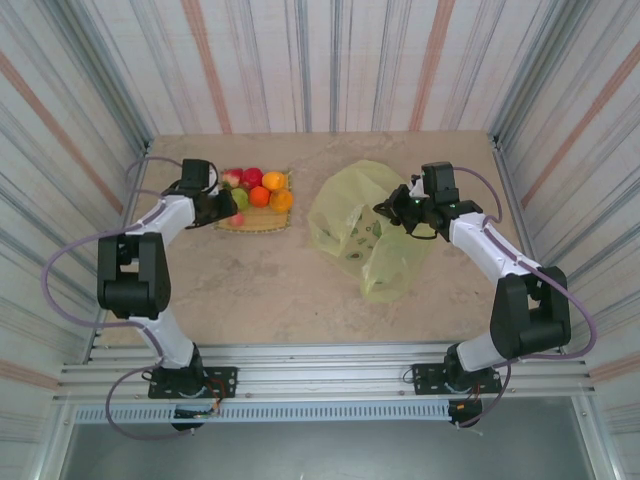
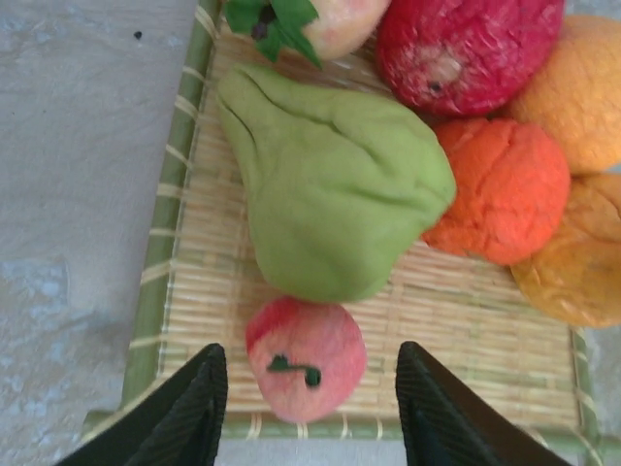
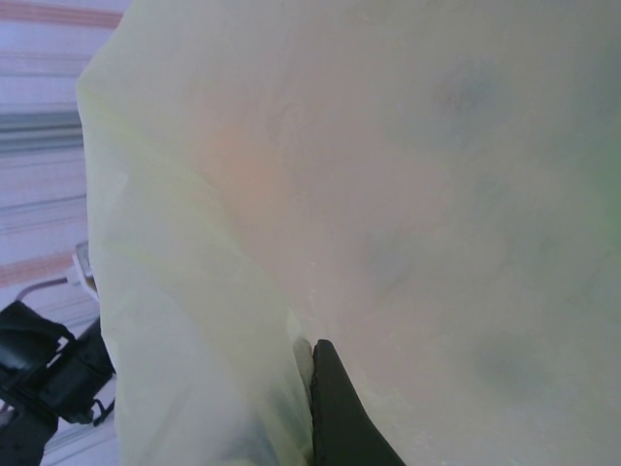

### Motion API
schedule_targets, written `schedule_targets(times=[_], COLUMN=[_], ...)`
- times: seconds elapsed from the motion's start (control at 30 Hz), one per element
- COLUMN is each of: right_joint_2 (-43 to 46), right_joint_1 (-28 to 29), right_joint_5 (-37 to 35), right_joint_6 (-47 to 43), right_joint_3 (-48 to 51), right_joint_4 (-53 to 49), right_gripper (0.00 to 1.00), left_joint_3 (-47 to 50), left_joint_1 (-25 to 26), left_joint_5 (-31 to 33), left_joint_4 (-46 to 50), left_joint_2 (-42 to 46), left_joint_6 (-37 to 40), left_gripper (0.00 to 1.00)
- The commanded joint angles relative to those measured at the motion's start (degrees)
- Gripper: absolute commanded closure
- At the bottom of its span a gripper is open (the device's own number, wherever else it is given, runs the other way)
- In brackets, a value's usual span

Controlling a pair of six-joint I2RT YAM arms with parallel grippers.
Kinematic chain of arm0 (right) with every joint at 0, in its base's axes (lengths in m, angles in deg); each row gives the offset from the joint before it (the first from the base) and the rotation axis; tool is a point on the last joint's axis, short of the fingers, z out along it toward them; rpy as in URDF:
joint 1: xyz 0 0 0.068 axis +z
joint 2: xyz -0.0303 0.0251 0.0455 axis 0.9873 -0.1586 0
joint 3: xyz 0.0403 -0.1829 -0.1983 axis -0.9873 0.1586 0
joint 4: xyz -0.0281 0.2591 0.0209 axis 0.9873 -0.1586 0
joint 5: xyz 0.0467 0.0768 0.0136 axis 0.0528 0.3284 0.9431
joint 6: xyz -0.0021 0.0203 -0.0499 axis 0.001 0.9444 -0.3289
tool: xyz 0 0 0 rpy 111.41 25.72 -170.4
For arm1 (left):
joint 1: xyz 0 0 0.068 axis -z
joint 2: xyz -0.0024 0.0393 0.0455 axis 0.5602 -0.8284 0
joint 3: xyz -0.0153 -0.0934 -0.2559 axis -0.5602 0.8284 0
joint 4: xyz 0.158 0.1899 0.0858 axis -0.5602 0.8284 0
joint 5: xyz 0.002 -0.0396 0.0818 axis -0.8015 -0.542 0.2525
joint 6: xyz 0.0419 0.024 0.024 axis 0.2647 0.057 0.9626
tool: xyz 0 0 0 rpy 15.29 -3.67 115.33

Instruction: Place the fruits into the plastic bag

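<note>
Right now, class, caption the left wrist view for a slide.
Left gripper straddles a red fruit on the woven mat, green fruit behind.

Fruits [image 1: 258, 190] on mat [image 1: 256, 225], left half of table [image 1: 270, 290]; plastic bag [image 1: 350, 215] right of mat, well apart.

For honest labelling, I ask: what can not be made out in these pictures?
plastic bag: top view, its crinkled film hides the contents.
right hand: right wrist view, bag film covers most of it.
orange fruits: left wrist view, cut off by the right edge.
</note>
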Motion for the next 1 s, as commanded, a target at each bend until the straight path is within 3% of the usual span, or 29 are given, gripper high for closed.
schedule_targets(times=[0.0,0.27,0.67,0.97], right_joint_2=[-0.91,-1.06,-1.05,-0.22], right_joint_1=[-0.58,-0.65,-0.62,-0.52], right_joint_5=[1.04,1.03,0.84,0.63], right_joint_6=[-1.15,-0.91,-0.65,-0.23], right_joint_3=[-1.51,-1.26,-1.06,-1.38], right_joint_4=[0.1,0.27,0.29,-0.02], right_gripper=[1.0,1.0,1.0,1.0], left_joint_3=[-2.84,-4.32,-0.7,5.94], left_joint_1=[0.38,0.4,0.49,2.88], left_joint_5=[1.52,1.64,2.42,1.6], left_joint_4=[2.23,2.91,3.24,4.43], left_joint_2=[-1.63,-3.43,1.85,15.76], left_joint_6=[2.38,3.72,3.68,2.08], left_gripper=[0.56,0.79,1.0,1.0])
